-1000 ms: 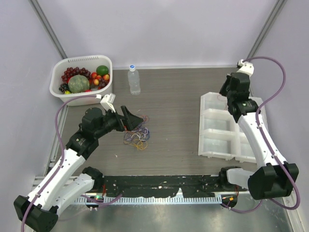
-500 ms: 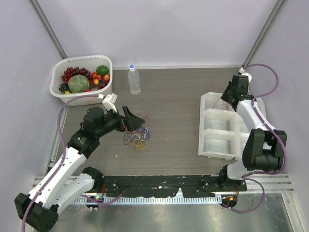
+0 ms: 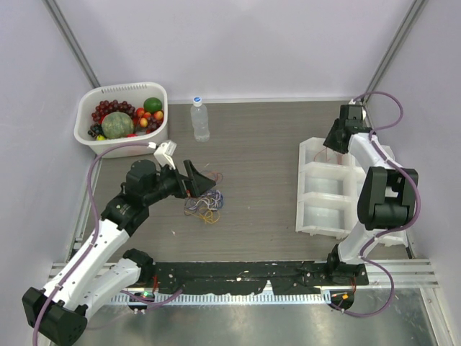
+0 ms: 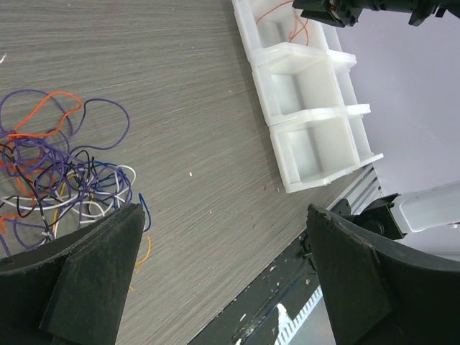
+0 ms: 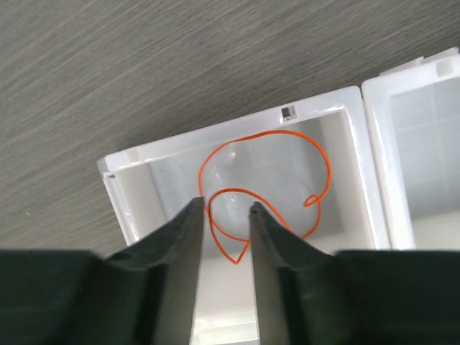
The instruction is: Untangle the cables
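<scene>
Though hair-thin, loopy orange cable (image 5: 275,132)

Robotics laboratory test cell, seen from above. Plain pale walls (image 3: 245,43) and bare aluminium struts (image 3: 72,43) running up the upper corners of the frame enclose a single wood-grain tabletop (image 3: 259,166). Along the bottom edge, a left arm (image 3: 108,223) and a right arm (image 3: 382,194), both trailing mauve hoses (image 3: 90,194), are bolted to a black mounting strip (image 3: 238,272) above a sheet-metal bench plate (image 3: 238,321). The contents are staged props, not household clutter: a white basket (image 3: 122,87) of fruit at upper left, a lone bottle (image 3: 200,121) at upper centre, a white compartment tray (image 3: 320,232) at right, and the cables (image 3: 204,204) left of centre.
</scene>
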Controlling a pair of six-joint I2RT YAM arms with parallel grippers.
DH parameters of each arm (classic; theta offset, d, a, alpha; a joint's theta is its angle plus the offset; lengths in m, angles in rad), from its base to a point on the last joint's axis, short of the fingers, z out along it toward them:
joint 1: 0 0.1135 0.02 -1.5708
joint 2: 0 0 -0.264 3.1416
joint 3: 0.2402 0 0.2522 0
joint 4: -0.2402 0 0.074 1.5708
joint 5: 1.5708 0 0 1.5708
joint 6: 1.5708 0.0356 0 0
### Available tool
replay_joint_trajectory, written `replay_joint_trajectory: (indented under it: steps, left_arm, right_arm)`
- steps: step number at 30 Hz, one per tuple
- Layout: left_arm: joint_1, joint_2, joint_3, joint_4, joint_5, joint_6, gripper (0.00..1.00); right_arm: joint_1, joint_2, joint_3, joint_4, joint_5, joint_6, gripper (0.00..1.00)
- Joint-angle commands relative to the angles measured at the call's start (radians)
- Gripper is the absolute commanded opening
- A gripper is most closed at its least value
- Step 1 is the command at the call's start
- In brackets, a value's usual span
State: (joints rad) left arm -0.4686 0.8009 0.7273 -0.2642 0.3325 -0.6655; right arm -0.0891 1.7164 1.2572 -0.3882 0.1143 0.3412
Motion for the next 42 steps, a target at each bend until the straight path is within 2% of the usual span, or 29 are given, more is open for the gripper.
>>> replay_joint_trajectory:
  steps: [1, 2, 3, 5, 9, 12, 15, 19, 21, 23, 25, 27, 30, 32, 36, 37, 38, 40, 41, 42]
  left_arm:
    - [0.004, 0.009, -0.002, 0.019, 0.022, 0.017, 1.0]
    - [0.004, 0.012, 0.0, 0.016, 0.017, 0.02, 1.0]
    - [0.004, 0.012, 0.003, 0.002, -0.004, 0.023, 1.0]
    - [0.004, 0.004, 0.004, -0.035, -0.116, 0.018, 1.0]
    - [0.004, -0.011, -0.018, -0.081, -0.277, -0.022, 1.0]
    - [0.004, -0.029, -0.077, -0.054, -0.323, -0.069, 1.0]
    - [0.004, -0.045, -0.152, -0.017, -0.395, -0.133, 0.96]
    - [0.005, -0.069, -0.21, -0.036, -0.443, -0.21, 0.82]
    - [0.005, -0.089, -0.224, -0.041, -0.432, -0.218, 0.78]
    - [0.005, -0.1, -0.242, -0.014, -0.408, -0.207, 0.78]
    - [0.005, -0.086, -0.241, 0.008, -0.373, -0.174, 0.84]
    - [0.005, -0.054, -0.207, -0.02, -0.359, -0.134, 0.89]
    - [0.007, 0.012, -0.158, -0.036, -0.383, -0.073, 0.91]
    - [0.004, 0.047, -0.131, -0.03, -0.386, -0.036, 0.85]
    - [-0.002, 0.101, -0.101, 0.003, -0.362, 0.01, 0.78]
    - [-0.008, 0.104, -0.111, 0.025, -0.359, 0.01, 0.78]
    - [-0.019, 0.104, -0.12, 0.057, -0.355, 0.012, 0.79]
    - [-0.045, 0.093, -0.147, 0.12, -0.372, 0.023, 0.79]
    - [-0.053, 0.084, -0.166, 0.164, -0.378, 0.029, 0.79]
    - [-0.057, 0.072, -0.198, 0.219, -0.375, 0.029, 0.8]
  right_arm:
    - [-0.003, -0.009, 0.084, -0.084, 0.021, -0.019, 0.53]
    - [-0.003, -0.032, 0.087, -0.086, 0.024, -0.027, 0.56]
    - [0.0, -0.046, 0.087, -0.103, 0.051, -0.024, 0.64]
    - [0.011, -0.087, 0.094, -0.129, 0.091, -0.031, 0.7]
    - [0.089, -0.19, 0.049, -0.15, 0.093, -0.018, 0.7]
    - [0.291, -0.276, -0.03, -0.031, -0.022, 0.022, 0.69]
    - [0.56, -0.276, -0.113, 0.121, -0.172, 0.118, 0.69]
    - [0.793, -0.146, -0.157, 0.362, -0.272, 0.196, 0.63]
    - [0.847, -0.077, -0.159, 0.446, -0.292, 0.22, 0.59]
    - [0.853, -0.025, -0.156, 0.485, -0.292, 0.29, 0.57]
    - [0.851, -0.006, -0.162, 0.505, -0.211, 0.359, 0.57]
    - [0.853, 0.009, -0.183, 0.573, -0.225, 0.427, 0.6]
    - [0.851, 0.052, -0.165, 0.565, -0.214, 0.492, 0.6]
    - [0.848, 0.077, -0.156, 0.557, -0.188, 0.539, 0.54]
    - [0.825, 0.104, -0.185, 0.661, -0.215, 0.6, 0.4]
    - [0.819, 0.121, -0.183, 0.689, -0.253, 0.61, 0.31]
    - [0.806, 0.129, -0.186, 0.704, -0.274, 0.634, 0.29]
    - [0.792, 0.134, -0.217, 0.781, -0.323, 0.677, 0.14]
    - [0.786, 0.13, -0.226, 0.828, -0.35, 0.691, 0.01]
    - [0.781, 0.114, -0.242, 0.845, -0.366, 0.712, 0.01]
